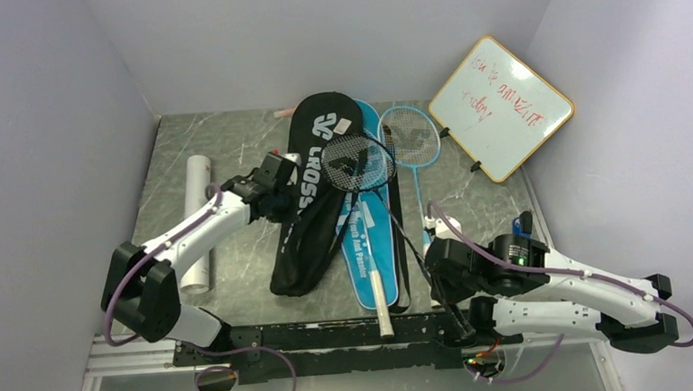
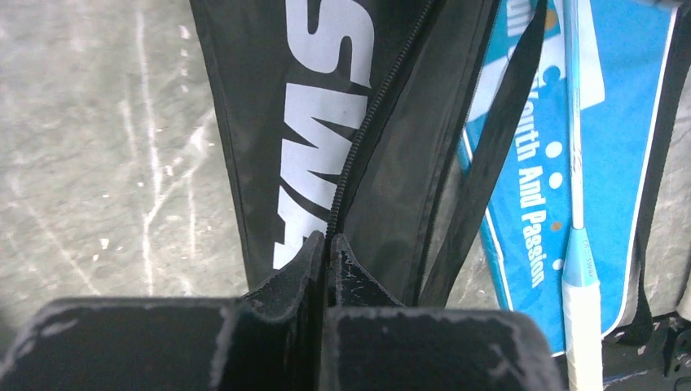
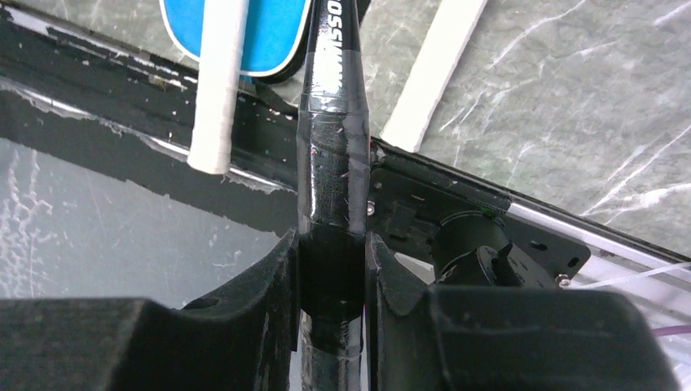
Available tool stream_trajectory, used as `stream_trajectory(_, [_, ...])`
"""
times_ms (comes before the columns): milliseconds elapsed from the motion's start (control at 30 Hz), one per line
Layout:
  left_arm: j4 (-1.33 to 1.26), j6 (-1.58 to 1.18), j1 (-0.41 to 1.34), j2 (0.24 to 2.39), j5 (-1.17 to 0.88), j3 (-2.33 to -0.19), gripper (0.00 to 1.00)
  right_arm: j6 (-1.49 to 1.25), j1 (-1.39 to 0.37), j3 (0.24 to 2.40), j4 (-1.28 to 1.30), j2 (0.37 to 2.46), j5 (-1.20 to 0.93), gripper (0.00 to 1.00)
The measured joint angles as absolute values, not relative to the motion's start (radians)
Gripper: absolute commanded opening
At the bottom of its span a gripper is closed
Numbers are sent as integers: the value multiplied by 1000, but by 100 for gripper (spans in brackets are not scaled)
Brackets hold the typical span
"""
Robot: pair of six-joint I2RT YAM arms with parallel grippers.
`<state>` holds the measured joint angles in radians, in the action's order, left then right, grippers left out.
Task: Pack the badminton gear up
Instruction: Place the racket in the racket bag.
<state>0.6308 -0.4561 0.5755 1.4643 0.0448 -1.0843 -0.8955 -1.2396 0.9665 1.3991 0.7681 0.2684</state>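
The black "CROSSWAY" cover (image 1: 312,206) lies mid-table, its zipper open in the left wrist view (image 2: 326,98). My left gripper (image 1: 280,192) is shut on the cover's zipper edge (image 2: 328,244). My right gripper (image 1: 449,305) is shut on the handle of a black racket (image 3: 330,147), whose head (image 1: 359,159) lies over the cover's top. The blue cover (image 1: 364,248) lies beside it with a white-gripped racket (image 1: 381,303) on it. The light-blue racket (image 1: 409,137) lies further right. The white tube (image 1: 198,221) lies at the left. No shuttlecocks show.
A wood-framed whiteboard (image 1: 499,107) leans in the back right corner. A black rail (image 1: 333,340) runs along the table's near edge, close under my right gripper. A second white racket grip (image 3: 432,73) lies right of the held handle.
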Motion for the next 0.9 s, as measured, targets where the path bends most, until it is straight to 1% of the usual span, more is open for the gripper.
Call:
stream_trajectory(167, [659, -448, 529, 1401, 52, -1081, 5, -861, -1240, 981, 1392, 751, 217, 0])
stream_trajectory(400, [682, -427, 519, 1331, 79, -1060, 5, -802, -1239, 1015, 1369, 725, 142, 0])
stream_trajectory(567, [704, -394, 469, 1333, 91, -1060, 5, -729, -1239, 1027, 1324, 685, 13, 0])
stream_trajectory(900, [758, -319, 298, 1380, 110, -1143, 5, -676, -1238, 1062, 1345, 714, -8, 0])
